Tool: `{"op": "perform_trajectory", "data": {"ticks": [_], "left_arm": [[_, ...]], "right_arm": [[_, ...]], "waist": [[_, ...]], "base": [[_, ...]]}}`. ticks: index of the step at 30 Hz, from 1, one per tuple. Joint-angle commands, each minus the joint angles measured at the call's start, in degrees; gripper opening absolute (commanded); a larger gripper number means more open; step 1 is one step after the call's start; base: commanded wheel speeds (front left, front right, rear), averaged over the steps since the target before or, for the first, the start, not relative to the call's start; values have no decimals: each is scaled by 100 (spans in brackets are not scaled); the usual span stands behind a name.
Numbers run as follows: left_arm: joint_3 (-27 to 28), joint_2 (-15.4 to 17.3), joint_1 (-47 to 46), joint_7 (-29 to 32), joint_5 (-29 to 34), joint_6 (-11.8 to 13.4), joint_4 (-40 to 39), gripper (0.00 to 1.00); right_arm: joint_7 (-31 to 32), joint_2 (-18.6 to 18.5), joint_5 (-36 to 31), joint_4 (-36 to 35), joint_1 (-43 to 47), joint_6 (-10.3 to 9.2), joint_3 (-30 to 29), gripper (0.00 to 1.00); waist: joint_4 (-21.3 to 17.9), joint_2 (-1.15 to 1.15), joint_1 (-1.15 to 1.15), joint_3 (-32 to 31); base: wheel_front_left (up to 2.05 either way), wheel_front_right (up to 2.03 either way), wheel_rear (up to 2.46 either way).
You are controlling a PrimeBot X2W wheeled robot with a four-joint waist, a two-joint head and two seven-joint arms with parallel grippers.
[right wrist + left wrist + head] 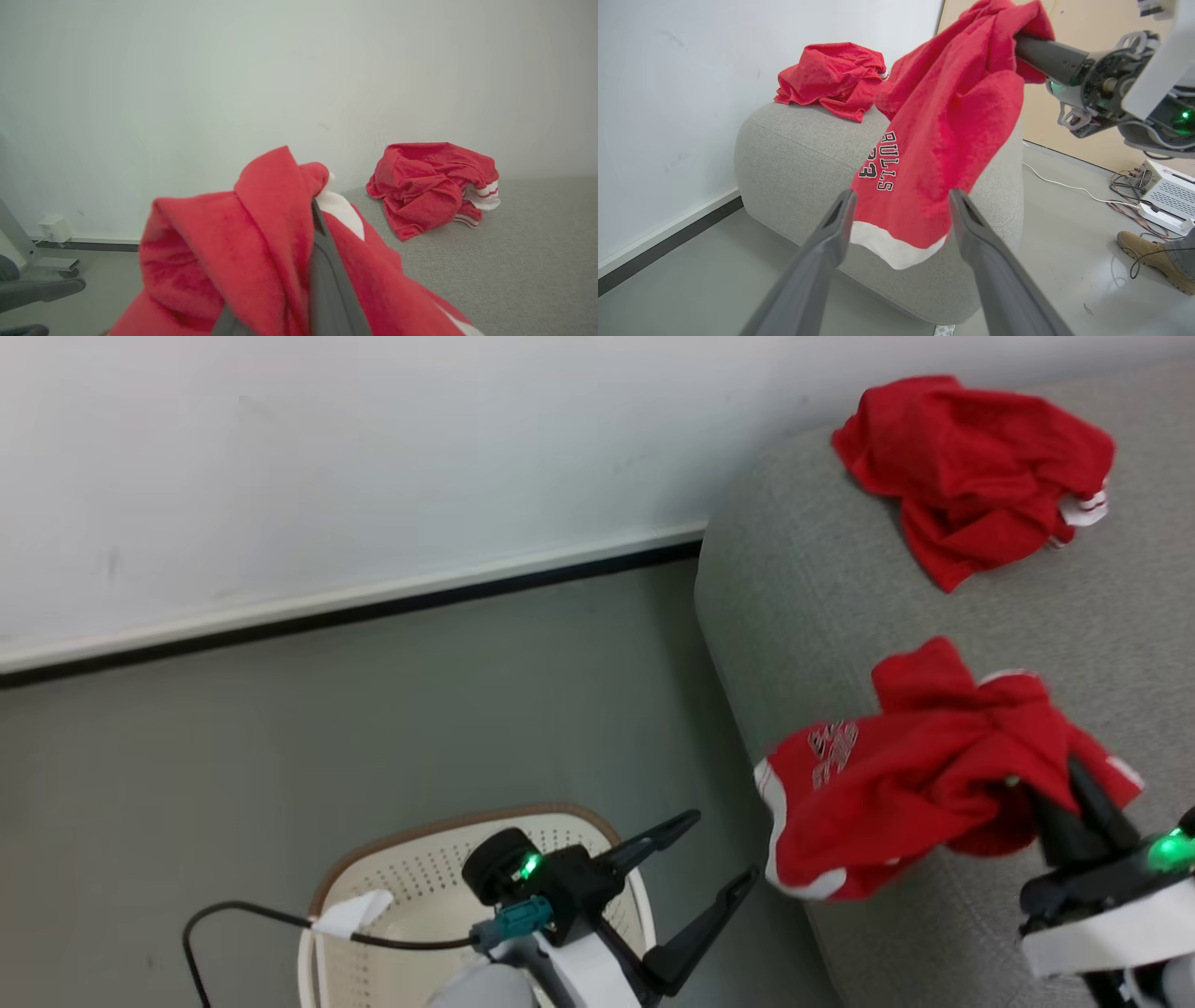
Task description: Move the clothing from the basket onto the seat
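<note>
Step in hand: carry to the sofa, drop-off pending. Right gripper fingers are clamped together on a bunched fold of the lettered red garment. The cloth hangs off them over the front corner of the sofa, white hem dangling below seat level on the floor side. Can't tell if it touches the cushion.

Left gripper fingers are spread wide, holding nothing, moving over the floor between basket and sofa. The other red garment lies crumpled on the sofa top near the wall, well apart from the held one. Basket inside, where visible, is bare plastic; part is hidden behind the left arm.

Judgement: this looks like the last piece. Next move: shift the right gripper further in so most of the cloth is above the seat, lower, then let go. Release here and the hanging weight likely drags it off the edge to the floor.
</note>
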Motion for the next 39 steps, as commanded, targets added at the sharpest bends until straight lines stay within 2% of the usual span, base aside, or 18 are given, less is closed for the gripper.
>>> {"op": "perform_trajectory", "data": {"ticks": [1, 5, 9, 15, 21, 27, 30, 33, 39], "left_arm": [[20, 55, -92, -3, 55, -12, -36, 100], [22, 77, -238, -2, 2, -12, -72, 100], [94, 91, -453, -2, 54, -12, -154, 100], [131, 73, -908, -2, 120, -12, -266, 100], [200, 74, -1299, -2, 176, -12, -347, 100], [402, -12, -1474, -2, 150, -12, -442, 100], [477, -98, -1349, -2, 185, -13, -498, 100], [524, -113, -1244, -2, 221, -13, -495, 100], [648, -147, -976, -2, 261, -13, -492, 100]], "right_arm": [[-23, -7, -42, 32, -176, -17, -134, 0], [-44, 50, -137, 138, -592, -17, -506, 0], [32, -62, -298, 247, -1195, -17, -1009, 0], [437, -322, -471, 519, -2554, -17, -1899, 0], [820, -597, -669, 922, -3711, -17, -2519, 0], [1052, -869, -1126, 1867, -4964, -17, -3426, 0], [1120, -969, -1440, 2505, -5304, -17, -3839, 0], [1074, -939, -1669, 3020, -5346, -17, -4060, 0], [804, -630, -2036, 4113, -5026, -17, -4331, 0]], "waist": [[130, 0, 0, 266], [268, 0, 0, 562], [442, 0, 0, 1012], [751, 0, 0, 1780], [922, 0, 0, 2296], [1143, 0, 0, 2707], [1276, 0, 0, 2806], [1382, 0, 0, 2878], [1418, 0, 0, 2912]], "base": [[0, 0, 0], [0, 0, 0], [0, 0, 0], [0, 0, 0], [0, 0, 0], [0, 0, 0], [0, 0, 0], [0, 0, 0], [0, 0, 0]]}}
